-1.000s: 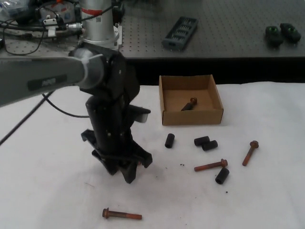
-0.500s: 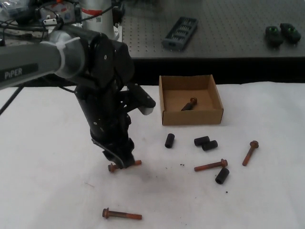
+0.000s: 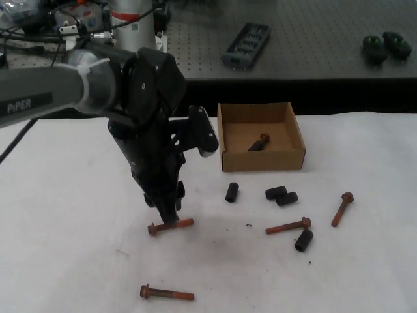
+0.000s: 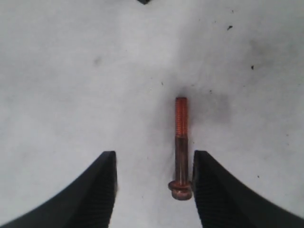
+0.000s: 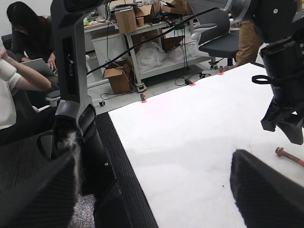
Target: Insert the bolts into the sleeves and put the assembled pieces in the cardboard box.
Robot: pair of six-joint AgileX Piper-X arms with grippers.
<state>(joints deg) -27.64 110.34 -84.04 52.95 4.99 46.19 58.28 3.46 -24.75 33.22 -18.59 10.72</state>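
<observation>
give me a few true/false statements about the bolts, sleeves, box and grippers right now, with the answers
1. The left gripper is open over a bolt that lies on the white cloth. True.
2. The cardboard box is empty. False: one assembled piece lies in it.
3. Four loose sleeves lie on the cloth. True.
4. The right gripper holds a bolt. False: it is open with nothing between its fingers.
</observation>
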